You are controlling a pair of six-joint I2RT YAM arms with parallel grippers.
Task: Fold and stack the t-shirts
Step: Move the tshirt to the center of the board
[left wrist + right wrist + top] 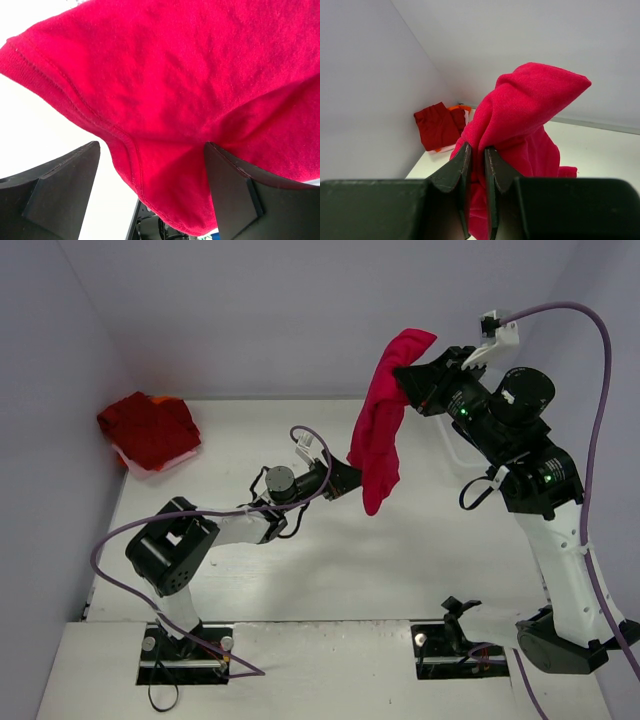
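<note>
Where the right fingers [454, 172] close: on a bunched fold of the bright red t-shirt [532, 107], with cloth squeezed into the narrow slot between them.
Right gripper [410, 375]: raised high above the table [430, 560], pointing toward the far left; a knot of cloth sticks out past its tip.
Held shirt: it hangs from that grip as a long, crumpled drape, its lower end down near the left gripper [345, 476] and clear of the table top in the overhead view.
Left fingers [62, 192]: spread wide apart, gripping nothing.
Cloth at the left gripper: a hemmed edge of the shirt dips into the gap between the two fingers; whether it touches either finger cannot be told.
Right arm [520, 440]: rises from its base at the near right edge, then bends over toward the middle of the table, a purple cable looping above it.
Left arm [215, 528]: low and folded, elbow near the left base, forearm reaching right toward the hanging cloth.
Folded t-shirts: stacked in the far left corner against the walls; a pale pink edge and a strip of orange show under the dark red.
Top of the stack: a dark red t-shirt lies folded on the others, covering most of them, well apart from both grippers.
</note>
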